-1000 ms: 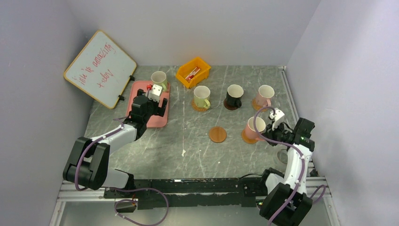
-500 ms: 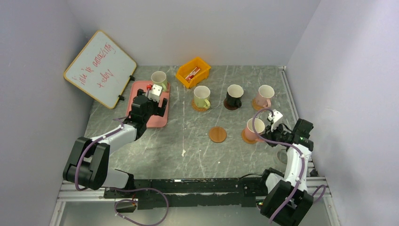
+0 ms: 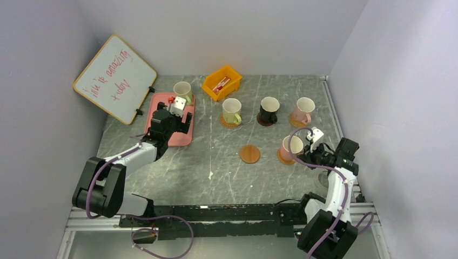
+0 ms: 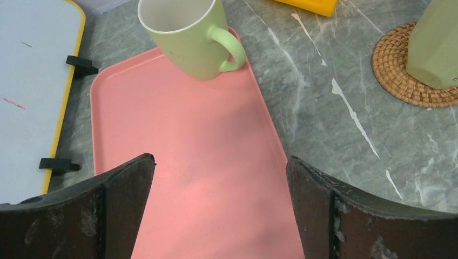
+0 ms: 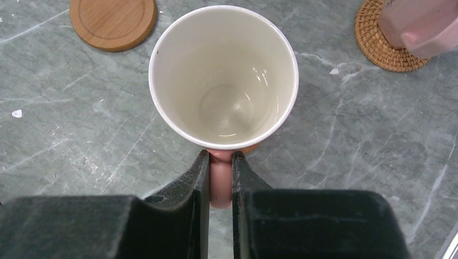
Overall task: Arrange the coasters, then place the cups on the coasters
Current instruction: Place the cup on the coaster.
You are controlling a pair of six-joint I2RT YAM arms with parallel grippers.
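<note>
Currently: pale green mug point(image 4: 189, 38), upright at far end of pink tray point(image 4: 135, 108), handle rightward, lies straight ahead of wide-open left gripper point(image 4: 220, 161); right gripper point(image 5: 220, 156) pinches handle of pink mug point(image 5: 223, 75) over an orange-brown coaster point(image 3: 281, 158).

Grey veined stone-look tabletop point(image 5: 81, 135): matt. Pink rectangular tray point(image 4: 189, 162): smooth plastic, slight sheen. Pale green mug point(image 4: 189, 54): satin ceramic. Tan round coaster point(image 4: 397, 75): woven fibre, rough. Orange-brown round coaster point(image 5: 113, 21): smooth wood. Pink mug point(image 5: 223, 75): whitish inside, glossy glaze.
</note>
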